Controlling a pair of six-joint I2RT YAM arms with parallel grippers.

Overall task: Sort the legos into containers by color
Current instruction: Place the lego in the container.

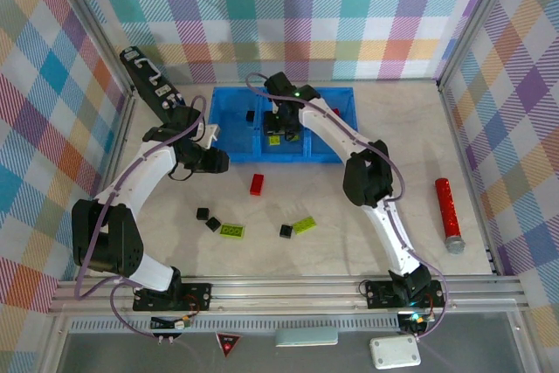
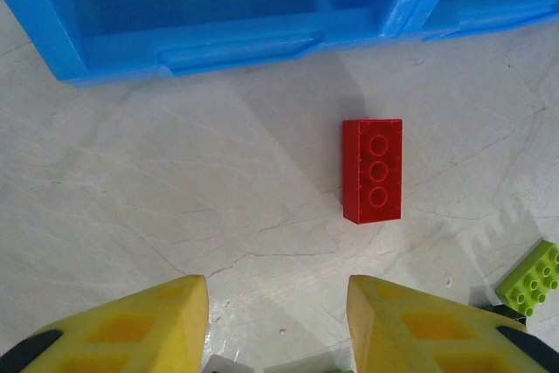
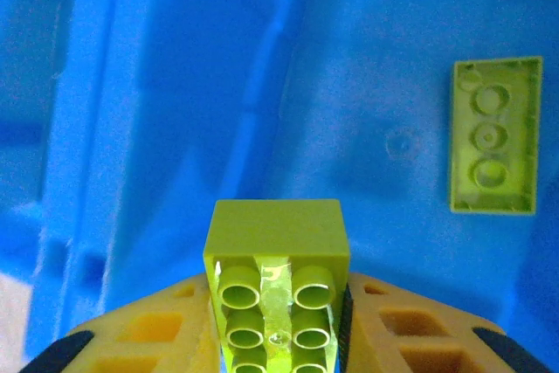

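Your right end effector (image 3: 278, 325) clamped a lime brick (image 3: 275, 238) over the blue bin (image 3: 175, 85); your left end effector (image 2: 278, 325) stood parted, empty, just outside that bin.

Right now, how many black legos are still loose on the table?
3 black legos: a pair left of centre, one between the green bricks. Others may be hidden.

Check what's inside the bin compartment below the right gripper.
One loose lime brick lies flat on the compartment floor. The right gripper and its held lime brick hide the floor directly beneath them.
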